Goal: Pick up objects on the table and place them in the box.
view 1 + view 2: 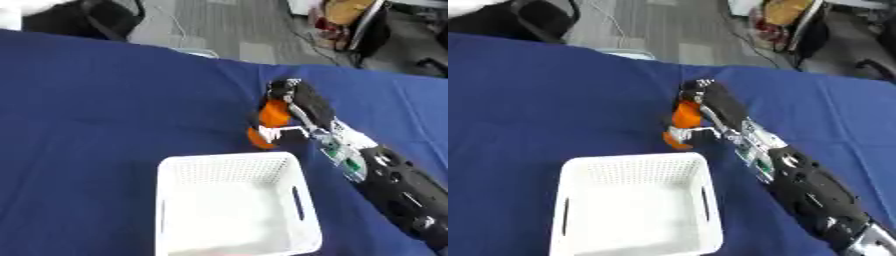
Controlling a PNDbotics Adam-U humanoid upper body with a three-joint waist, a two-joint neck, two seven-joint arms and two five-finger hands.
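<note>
The right hand (296,106) curls its fingers and thumb round an orange object (269,122), holding it just beyond the far right corner of the white box (229,206). Whether the object touches the blue cloth (105,110) cannot be told. The black arm (394,190) runs along the box's right side. The box sits open on the cloth, nearer the camera than the object.

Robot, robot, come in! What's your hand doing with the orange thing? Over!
Right hand curled round orange object, just beyond white box. Left hand not in view. Nothing seen blocking the box.
</note>
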